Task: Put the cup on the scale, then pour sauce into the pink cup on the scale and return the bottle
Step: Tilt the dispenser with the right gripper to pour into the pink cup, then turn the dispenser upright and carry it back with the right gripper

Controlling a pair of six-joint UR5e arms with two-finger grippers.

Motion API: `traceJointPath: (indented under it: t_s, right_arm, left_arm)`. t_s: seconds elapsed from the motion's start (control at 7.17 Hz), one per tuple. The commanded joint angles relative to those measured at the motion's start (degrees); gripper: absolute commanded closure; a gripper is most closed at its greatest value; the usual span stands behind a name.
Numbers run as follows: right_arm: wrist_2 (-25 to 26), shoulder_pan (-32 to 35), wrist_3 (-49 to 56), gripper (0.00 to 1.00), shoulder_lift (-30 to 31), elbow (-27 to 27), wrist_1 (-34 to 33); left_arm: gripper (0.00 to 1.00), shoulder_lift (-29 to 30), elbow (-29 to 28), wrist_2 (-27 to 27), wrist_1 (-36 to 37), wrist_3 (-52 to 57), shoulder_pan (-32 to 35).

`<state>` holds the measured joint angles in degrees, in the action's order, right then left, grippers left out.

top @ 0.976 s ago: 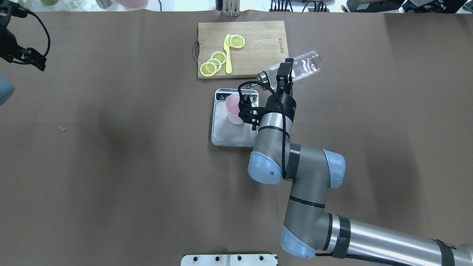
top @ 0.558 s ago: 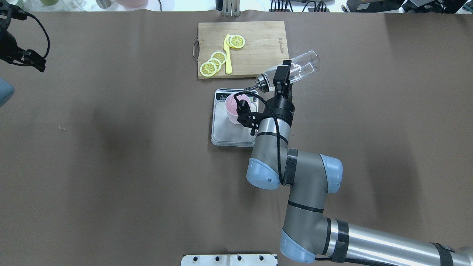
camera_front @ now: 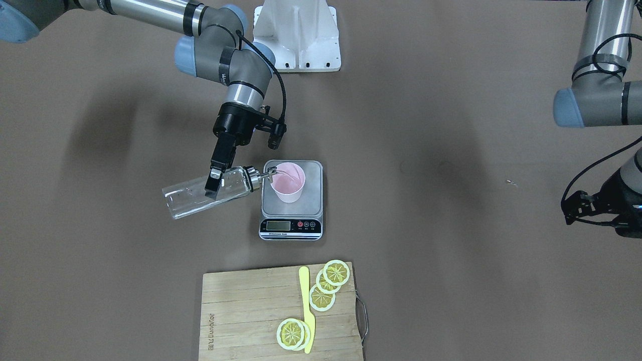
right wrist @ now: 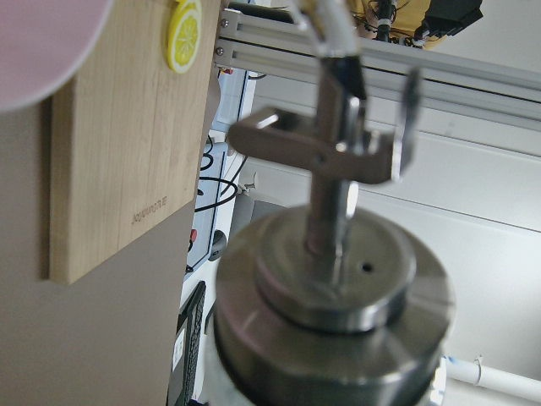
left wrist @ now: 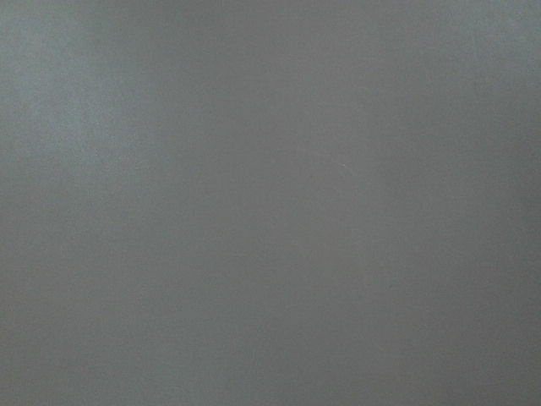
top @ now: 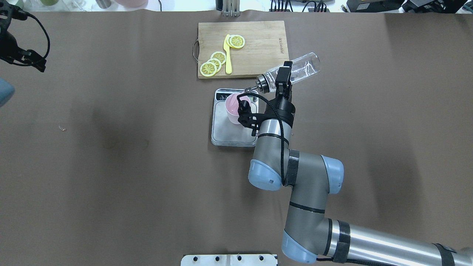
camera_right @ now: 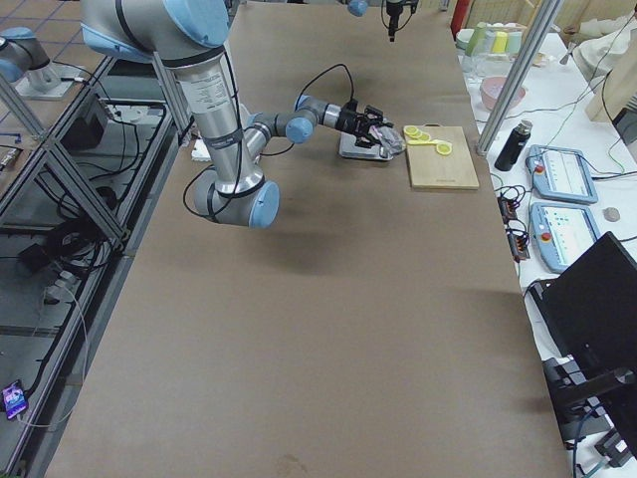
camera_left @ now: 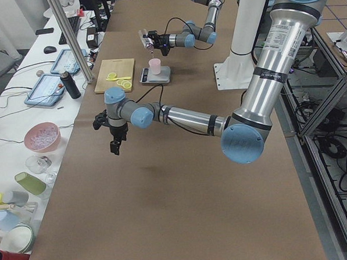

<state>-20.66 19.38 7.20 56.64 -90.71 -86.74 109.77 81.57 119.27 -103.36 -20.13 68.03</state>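
The pale pink cup [camera_front: 288,183] stands upright on the scale [camera_front: 313,203], toward its display end; both also show in the overhead view, the cup [top: 232,107] and the scale [top: 229,135]. My right gripper [camera_front: 214,183] is shut on the clear glass bottle [camera_front: 190,198] and holds it tilted, nearly on its side. Its metal spout reaches over the cup's rim. In the overhead view the right gripper [top: 282,75] grips the bottle [top: 301,70] near its cap. The right wrist view shows the cap and spout [right wrist: 330,288] close up. My left gripper [camera_front: 582,205] hangs far off at the table's side; I cannot tell its state.
A wooden cutting board [camera_front: 251,311] with lemon slices [camera_front: 331,283] and a yellow knife [camera_front: 306,311] lies beyond the scale's display end. The white robot base [camera_front: 296,35] stands at the table's robot edge. The left wrist view shows only blurred brown table.
My right wrist has shifted slightly, keeping the spout over the cup's rim. The cup, the scale and the left arm have not moved.
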Motion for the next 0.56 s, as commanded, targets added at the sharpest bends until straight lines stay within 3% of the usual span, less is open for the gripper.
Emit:
traceJointPath:
  t_s: [0.0, 0.42]
  right_arm:
    - [-5.24, 0.39, -3.05, 1.0, 0.31, -0.17, 6.89]
    - [-17.35, 4.51, -7.36, 1.0, 2.68, -0.96, 16.49]
  left_arm:
    - [0.01, 0.35, 0.08, 0.0, 0.0, -0.17, 0.0]
    - [0.01, 0.7, 0.34, 0.0, 0.0, -0.7, 0.0]
